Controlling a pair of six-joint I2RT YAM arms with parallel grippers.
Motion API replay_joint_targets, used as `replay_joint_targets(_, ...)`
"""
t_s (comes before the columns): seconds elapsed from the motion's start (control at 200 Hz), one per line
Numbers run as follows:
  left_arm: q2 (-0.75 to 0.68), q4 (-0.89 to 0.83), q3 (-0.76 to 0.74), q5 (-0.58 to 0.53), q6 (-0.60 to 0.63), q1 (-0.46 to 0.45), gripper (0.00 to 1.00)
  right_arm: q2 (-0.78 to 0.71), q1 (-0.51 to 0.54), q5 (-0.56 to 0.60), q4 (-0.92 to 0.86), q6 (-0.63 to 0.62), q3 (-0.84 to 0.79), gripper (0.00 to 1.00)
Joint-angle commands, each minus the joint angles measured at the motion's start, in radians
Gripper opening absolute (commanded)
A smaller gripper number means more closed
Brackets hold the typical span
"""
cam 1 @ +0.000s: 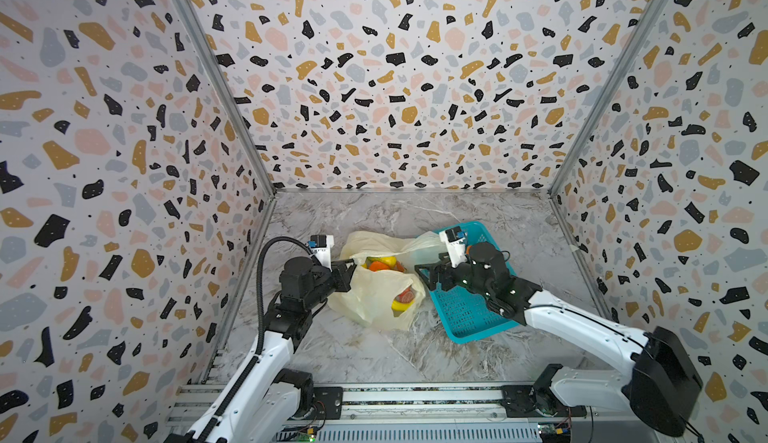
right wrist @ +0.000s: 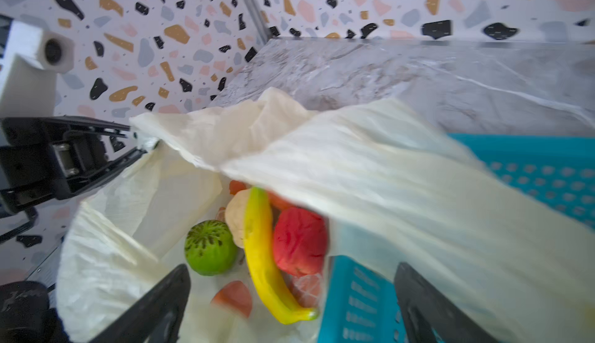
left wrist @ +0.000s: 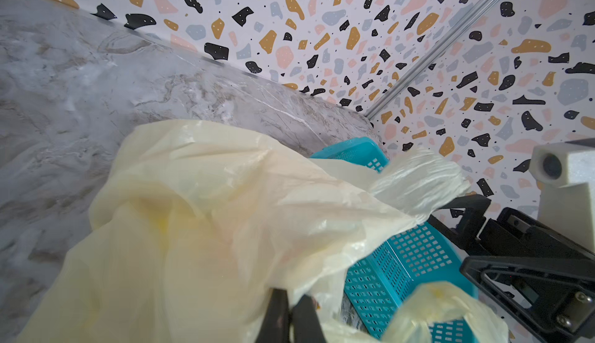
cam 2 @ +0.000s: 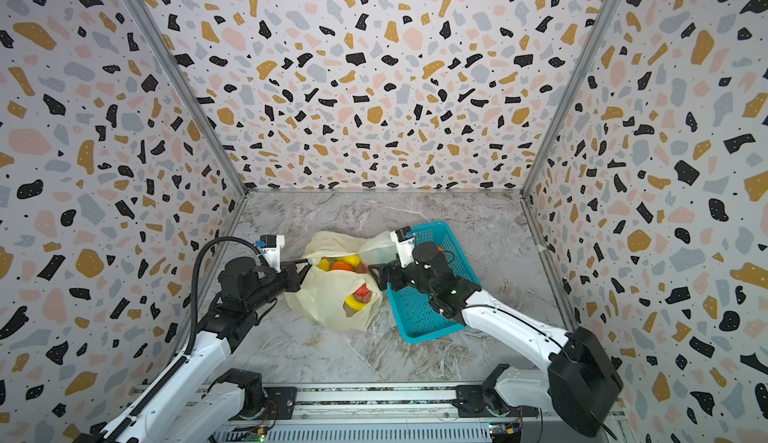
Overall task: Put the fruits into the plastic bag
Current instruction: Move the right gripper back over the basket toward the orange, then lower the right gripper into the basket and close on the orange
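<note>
3 upright panels close in the scene: a back wall (cam 1: pixel 411 87), a left wall (cam 1: pixel 104 170) and a right wall (cam 1: pixel 685 150). All carry the same terrazzo print of black, ochre, pink and grey-blue chips with small black dots on a pale ground. The panels meet at 2 bare aluminium posts, 1 at the left corner (cam 1: pixel 224 87) and 1 at the right (cam 1: pixel 607 87). The worktop (cam 1: pixel 374 357) below has a grey marble pattern with white and brown veins and a slight gloss that mirrors the wall print along its far edge. A silver extrusion rail (cam 1: pixel 415 397) runs across the near edge, with a slotted grey duct (cam 1: pixel 415 434) beneath it. The light is soft and even.
</note>
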Motion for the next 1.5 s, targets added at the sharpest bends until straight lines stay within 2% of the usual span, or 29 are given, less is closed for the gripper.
replay_joint_targets(0.0,-0.009,0.025,0.016,-0.012,0.007,-0.003,0.0,-0.127,-0.102,0.124,-0.011,0.126,-0.107,0.95)
replay_joint_targets(0.085,-0.008,0.03,0.016,-0.011,0.005,-0.004,0.0,-0.197,-0.175,0.055,0.049,0.15,-0.199,0.93)
replay_joint_targets(0.195,-0.008,0.029,0.018,-0.009,0.007,-0.004,0.0,-0.189,-0.229,-0.051,0.038,0.132,-0.202,0.93)
replay_joint_targets(0.39,-0.008,0.026,0.017,-0.01,0.009,-0.004,0.0,-0.067,-0.298,0.01,-0.103,0.197,-0.11,0.9)
replay_joint_targets(0.601,-0.008,0.032,0.013,-0.007,0.008,-0.004,0.0,0.211,-0.334,0.051,-0.219,0.362,0.061,0.86)
replay_joint_targets(0.741,-0.012,0.037,0.011,-0.005,0.003,-0.003,0.0,0.347,-0.333,0.08,-0.173,0.559,0.122,0.86)
replay_joint_targets(0.871,-0.015,0.032,0.015,-0.004,0.007,-0.003,0.0,0.428,-0.312,0.167,-0.13,0.734,0.146,0.86)
replay_joint_targets(1.011,-0.018,0.036,0.009,-0.002,0.008,-0.003,0.0,0.495,-0.292,0.225,-0.062,0.836,0.162,0.86)
replay_joint_targets(1.257,-0.023,0.044,-0.001,-0.003,0.009,-0.004,0.0,0.568,-0.287,0.318,-0.098,0.884,0.245,0.84)
replay_joint_targets(1.407,-0.025,0.044,-0.001,-0.004,0.009,-0.004,0.0,0.613,-0.292,0.315,-0.098,0.9,0.263,0.8)
replay_joint_targets(1.497,-0.028,0.042,-0.003,-0.005,0.011,-0.004,0.0,0.648,-0.301,0.273,-0.074,0.891,0.267,0.75)
